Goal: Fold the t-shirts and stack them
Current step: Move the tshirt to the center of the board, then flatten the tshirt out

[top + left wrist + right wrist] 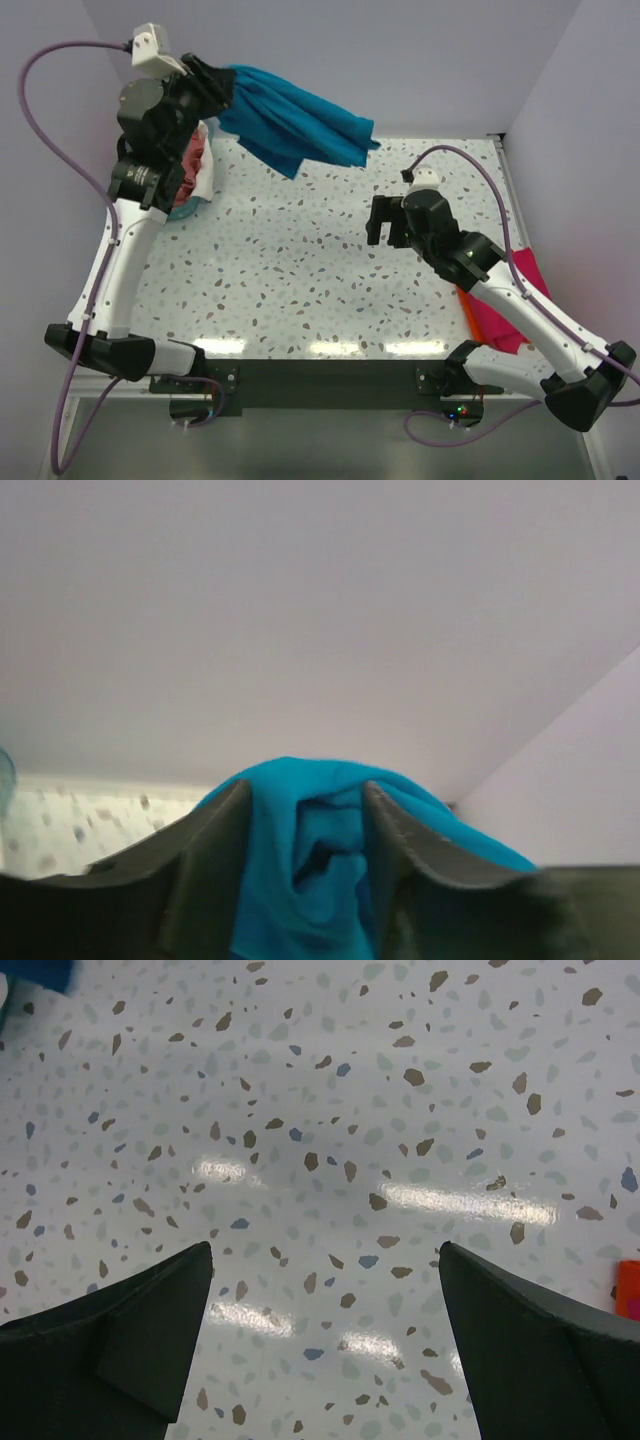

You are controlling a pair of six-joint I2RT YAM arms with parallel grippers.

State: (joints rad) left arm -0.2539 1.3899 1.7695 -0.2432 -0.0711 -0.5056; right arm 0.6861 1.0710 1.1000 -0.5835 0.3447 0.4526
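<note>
My left gripper (pixel 222 82) is raised high at the back left and shut on the teal-blue t-shirt (pixel 300 125), which hangs in the air to the right of it. In the left wrist view the bunched teal cloth (pixel 320 870) fills the gap between my fingers (pixel 215 850). My right gripper (pixel 385 228) is open and empty over the bare middle of the table; its fingertips (pixel 185 1280) stand wide apart. A salmon-pink and a white shirt (pixel 200 160) lie in the basket under my left arm. A magenta-pink shirt (pixel 505 310) on an orange one (pixel 468 305) lies at the right, partly under my right arm.
The teal plastic basket (pixel 190 208) stands at the back left, mostly hidden by my left arm. The speckled tabletop (pixel 290 270) spreads between the arms. Walls close the back and both sides. An orange scrap (pixel 628 1288) shows at the right wrist view's edge.
</note>
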